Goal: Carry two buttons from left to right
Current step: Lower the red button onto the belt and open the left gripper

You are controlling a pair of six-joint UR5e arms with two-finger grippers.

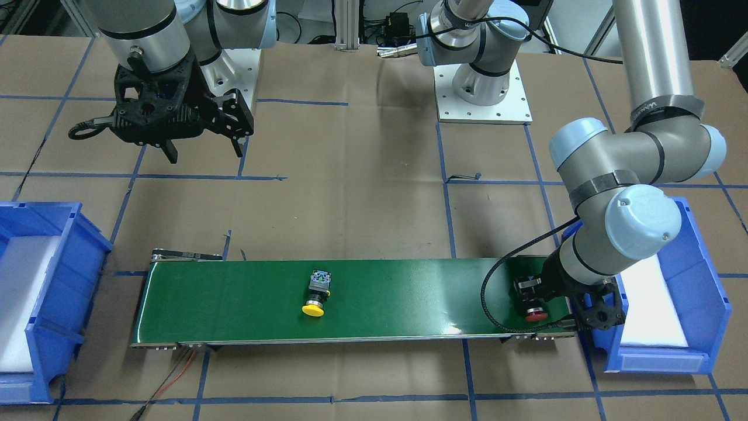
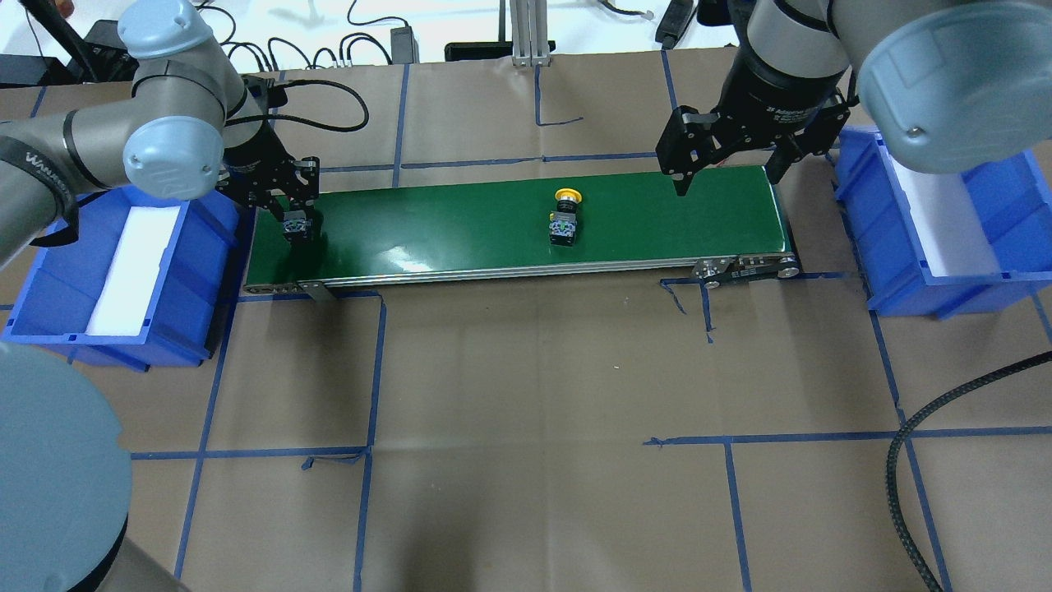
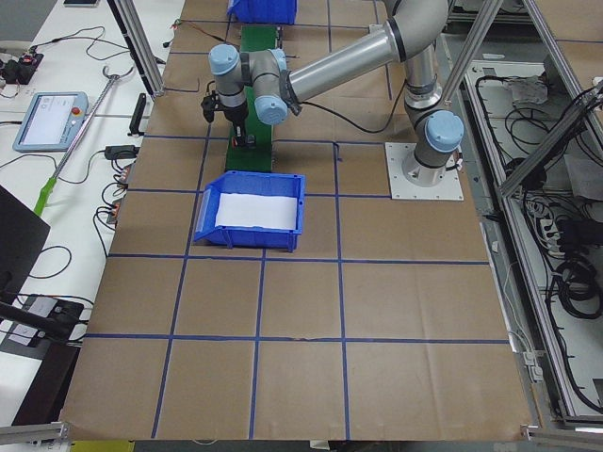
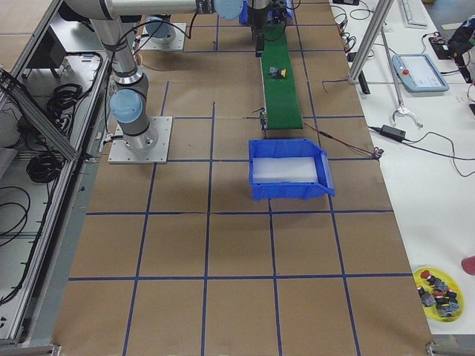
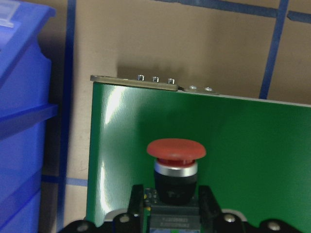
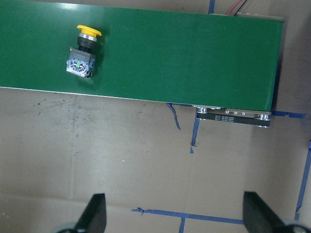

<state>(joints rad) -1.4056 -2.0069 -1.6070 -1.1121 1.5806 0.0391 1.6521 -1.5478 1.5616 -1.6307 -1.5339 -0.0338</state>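
Transfer of the 2 buttons relies on a long green conveyor belt [image 2: 460, 238] laid between the left blue plastic bin [image 2: 49, 284] and the right blue plastic bin [image 2: 970, 288], so neither arm needs to cross the table. The left gripper [image 5: 171, 194] sits low at the belt's left end, fingers closed against the black body of the red mushroom-cap push-button [image 5: 176, 149]. The yellow mushroom-cap push-button [image 1: 316, 292] lies on its side mid-belt. The right gripper [image 2: 726, 182] hovers wide open and empty beside the belt's right end, apparently stationed to collect arrivals.
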